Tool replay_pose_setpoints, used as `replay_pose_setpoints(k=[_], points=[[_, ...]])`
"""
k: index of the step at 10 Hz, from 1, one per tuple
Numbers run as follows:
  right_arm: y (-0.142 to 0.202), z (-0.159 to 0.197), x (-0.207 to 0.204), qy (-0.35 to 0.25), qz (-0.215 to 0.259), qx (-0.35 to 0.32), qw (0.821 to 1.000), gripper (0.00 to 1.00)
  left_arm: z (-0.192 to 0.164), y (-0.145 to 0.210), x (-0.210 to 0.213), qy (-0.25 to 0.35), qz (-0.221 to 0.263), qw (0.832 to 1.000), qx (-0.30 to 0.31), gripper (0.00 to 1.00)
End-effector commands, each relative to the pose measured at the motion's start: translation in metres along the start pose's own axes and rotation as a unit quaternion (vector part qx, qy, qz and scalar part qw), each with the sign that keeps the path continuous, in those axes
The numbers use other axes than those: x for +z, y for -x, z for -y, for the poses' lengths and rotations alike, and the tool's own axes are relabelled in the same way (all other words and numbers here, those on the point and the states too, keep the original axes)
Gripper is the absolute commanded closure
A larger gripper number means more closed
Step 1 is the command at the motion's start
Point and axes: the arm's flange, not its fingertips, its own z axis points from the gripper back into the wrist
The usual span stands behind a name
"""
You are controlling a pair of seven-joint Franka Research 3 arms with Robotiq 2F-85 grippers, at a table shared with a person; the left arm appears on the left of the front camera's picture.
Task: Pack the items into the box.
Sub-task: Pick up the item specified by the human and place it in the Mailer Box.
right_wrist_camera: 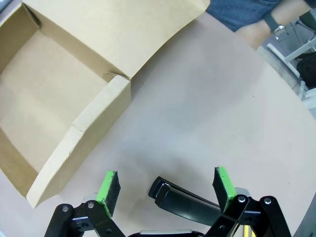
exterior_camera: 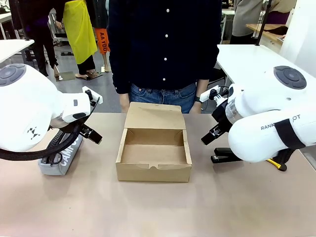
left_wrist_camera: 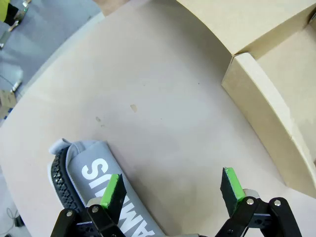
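The brown cardboard box (exterior_camera: 153, 165) stands open in the middle of the table, lid flap folded back toward the person, nothing inside. The grey "CAMPUS" pouch (exterior_camera: 60, 161) lies to its left, under my left arm. In the left wrist view the pouch (left_wrist_camera: 91, 180) sits below my open left gripper (left_wrist_camera: 173, 190), partly behind one finger, with the box wall (left_wrist_camera: 261, 111) on the right. The black stapler (exterior_camera: 224, 157) lies right of the box. My right gripper (right_wrist_camera: 165, 185) hovers open over the stapler (right_wrist_camera: 185, 201). In the front view both grippers (exterior_camera: 91, 132) (exterior_camera: 211, 137) hang well above the table.
A person in a dark shirt stands at the far edge behind the box, a wrist with a watch (right_wrist_camera: 273, 23) near the table edge. A yellow-and-black utility knife (exterior_camera: 275, 164) lies at the right, partly behind my right arm. Bare tabletop (exterior_camera: 158, 207) stretches in front of the box.
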Motion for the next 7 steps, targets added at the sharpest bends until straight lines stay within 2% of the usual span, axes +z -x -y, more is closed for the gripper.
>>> replay_pose_setpoints(k=[1,2,3,4,5,6,7], points=[[0.000,0.009,0.022,-0.045,-0.011,0.014,0.999,0.00,-0.005,0.004,0.017,0.002,0.004,1.000,0.004,0.00],[0.008,0.016,0.041,-0.079,-0.004,-0.007,0.997,0.00,-0.014,0.010,0.042,0.019,-0.002,1.000,0.012,0.00],[0.019,0.024,0.066,-0.100,-0.007,-0.038,0.994,0.00,-0.023,0.013,0.072,0.037,-0.006,0.997,0.062,0.00],[0.035,0.037,0.096,-0.108,-0.008,-0.104,0.989,0.00,-0.034,0.019,0.108,0.048,-0.020,0.992,0.117,0.00],[0.055,0.055,0.126,-0.141,0.011,-0.157,0.977,0.00,-0.049,0.026,0.140,0.052,-0.023,0.980,0.189,0.00],[0.081,0.080,0.159,-0.196,0.050,-0.220,0.954,0.00,-0.073,0.041,0.171,0.102,0.015,0.965,0.242,0.00],[0.116,0.109,0.187,-0.229,0.088,-0.286,0.926,0.00,-0.110,0.065,0.200,0.189,0.064,0.936,0.289,0.00]])
